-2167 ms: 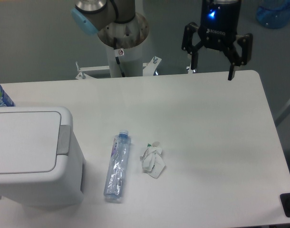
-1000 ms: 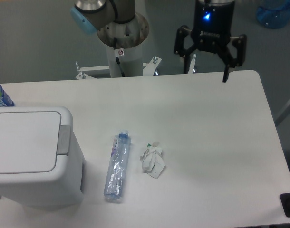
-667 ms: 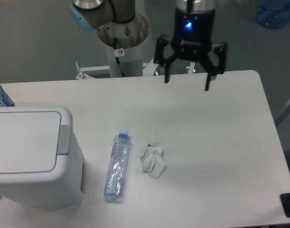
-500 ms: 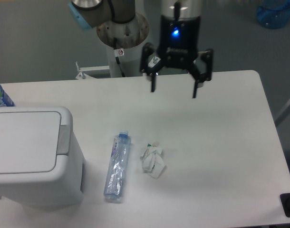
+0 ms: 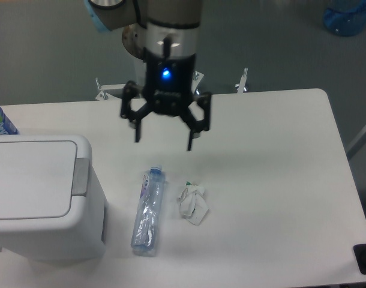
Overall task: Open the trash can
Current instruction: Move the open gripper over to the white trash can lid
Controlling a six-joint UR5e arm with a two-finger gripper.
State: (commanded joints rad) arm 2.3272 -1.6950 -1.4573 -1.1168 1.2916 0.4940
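Camera view from above: the tool [image 5: 164, 140] hangs over the counter [image 5: 273, 180] with its two fingers spread wide and nothing between them. It is above the cap end of the plastic bottle [image 5: 147, 210], well apart from the trash can [image 5: 45, 201]. The trash can stands at the left edge of the counter, its flat lid [image 5: 28, 178] closed, and the grey push tab [image 5: 80, 176] is on the side that faces the bottle. I judge the step is the approach to the bottle. To do it well, the tool should arrive over the bottle itself, not over the trash can, and then go straight down. Both fingers are needed. It must pass clear of the trash can and the crumpled paper [image 5: 192, 201].
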